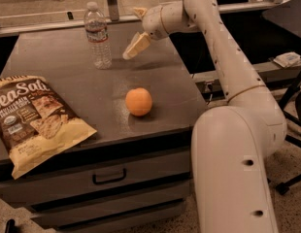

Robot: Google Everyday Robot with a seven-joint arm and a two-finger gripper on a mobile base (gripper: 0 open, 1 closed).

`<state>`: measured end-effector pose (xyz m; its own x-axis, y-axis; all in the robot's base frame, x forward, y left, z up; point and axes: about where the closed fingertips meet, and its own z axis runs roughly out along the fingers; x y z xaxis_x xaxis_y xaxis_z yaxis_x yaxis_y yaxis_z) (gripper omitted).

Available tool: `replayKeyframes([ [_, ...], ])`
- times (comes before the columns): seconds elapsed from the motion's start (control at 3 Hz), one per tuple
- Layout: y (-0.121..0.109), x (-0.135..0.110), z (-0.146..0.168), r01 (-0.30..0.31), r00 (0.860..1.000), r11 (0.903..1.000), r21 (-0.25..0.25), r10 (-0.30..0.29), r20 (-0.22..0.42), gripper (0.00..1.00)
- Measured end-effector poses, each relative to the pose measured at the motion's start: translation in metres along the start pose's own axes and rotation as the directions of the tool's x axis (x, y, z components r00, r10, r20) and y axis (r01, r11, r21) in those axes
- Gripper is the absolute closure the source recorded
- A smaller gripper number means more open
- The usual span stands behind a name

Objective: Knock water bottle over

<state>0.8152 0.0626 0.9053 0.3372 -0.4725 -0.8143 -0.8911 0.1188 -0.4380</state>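
The water bottle (98, 35) is clear ribbed plastic with a white cap and a white-and-red label. It stands upright near the back of the grey cabinet top (68, 57). My gripper (131, 33) hovers just to the bottle's right at about label height, with a small gap between them. It is open and empty. Its lower beige finger (136, 45) slants down-left towards the bottle's base. The white arm reaches in from the right.
An orange (139, 101) lies in the middle of the top, in front of the gripper. A SeaSalt chip bag (36, 118) lies at the front left and overhangs the edge. A rail (53, 25) runs behind the cabinet. The robot's base (238, 169) stands to the right.
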Motion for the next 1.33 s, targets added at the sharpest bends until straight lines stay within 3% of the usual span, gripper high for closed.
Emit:
replayKeyframes([
  [0.33, 0.011, -0.013, 0.009, -0.152, 0.983, 0.9884, -0.003, 0.151, 0.101, 0.0],
  [0.67, 0.024, -0.037, 0.024, -0.247, 0.951, 0.9683, -0.04, 0.25, 0.182, 0.0],
  [1.0, 0.037, -0.063, 0.042, -0.281, 0.926, 0.9527, -0.115, 0.301, 0.228, 0.0],
  [1.33, 0.046, -0.082, 0.054, -0.282, 0.912, 0.9431, -0.176, 0.321, 0.255, 0.05],
])
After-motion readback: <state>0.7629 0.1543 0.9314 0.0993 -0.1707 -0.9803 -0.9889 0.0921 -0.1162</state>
